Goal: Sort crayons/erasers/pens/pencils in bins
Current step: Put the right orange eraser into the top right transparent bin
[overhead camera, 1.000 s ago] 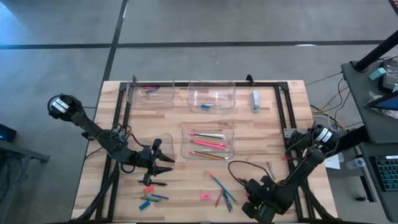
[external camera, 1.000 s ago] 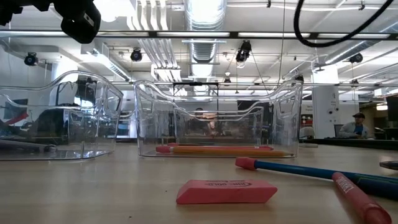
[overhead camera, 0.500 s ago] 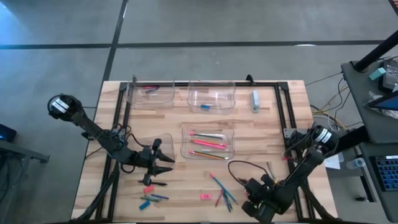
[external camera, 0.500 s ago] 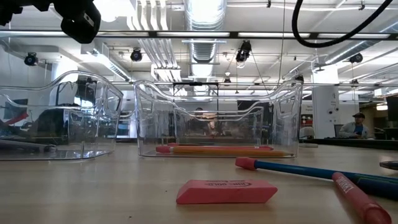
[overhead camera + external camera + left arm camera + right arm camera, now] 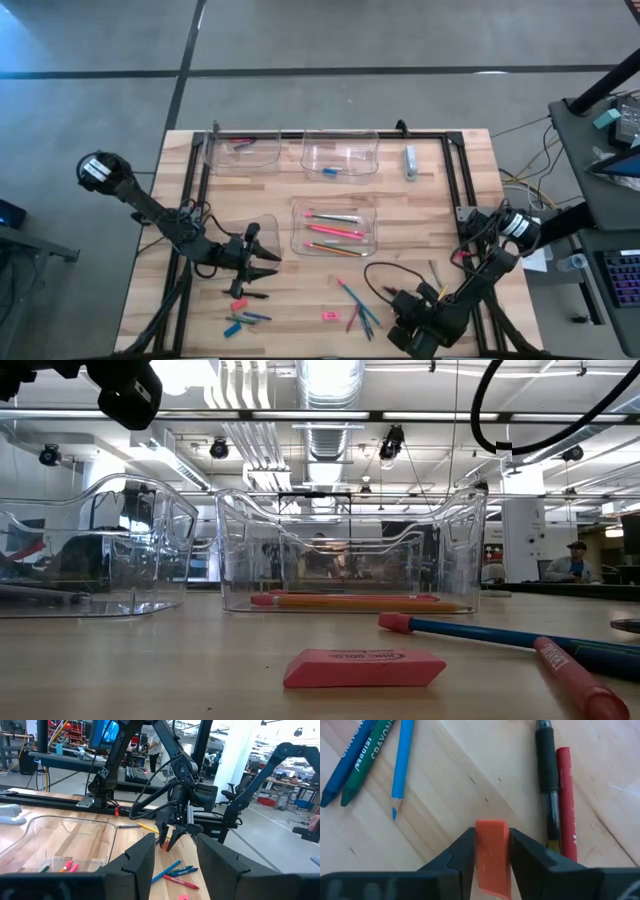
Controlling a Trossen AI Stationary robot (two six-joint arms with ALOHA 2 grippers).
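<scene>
Orange-red eraser (image 5: pixel 492 855) between the two dark fingers of the right pincer (image 5: pixel 492 837), not yet closed on it, at the lower centre of the right wrist frame. Not clear whether lifted or resting on the wooden worktop (image 5: pixel 445 795). Up and to the right in that frame, flat on the wood: black pen (image 5: pixel 547 780) with red crayon (image 5: pixel 565 800) touching alongside. At its upper left: blue crayon (image 5: pixel 345 762) and green crayon (image 5: pixel 367 755) side by side, light blue pencil (image 5: pixel 402 760) just beside them.

From above, right arm at the lower right of the frame, close to the worktop's bottom edge. Left pincer (image 5: pixel 175 840) left of centre, fingers parted with only air between them, just below an empty-looking clear bin (image 5: pixel 245 235).

Centre bin (image 5: pixel 296 228) holding pink, orange and green pencils (image 5: pixel 335 232). Two more bins along the top: upper-left bin (image 5: pixel 243 158) and upper-middle bin (image 5: pixel 340 150). Pink eraser (image 5: pixel 362 668) loose on the wood, bottom centre of the low frame.
</scene>
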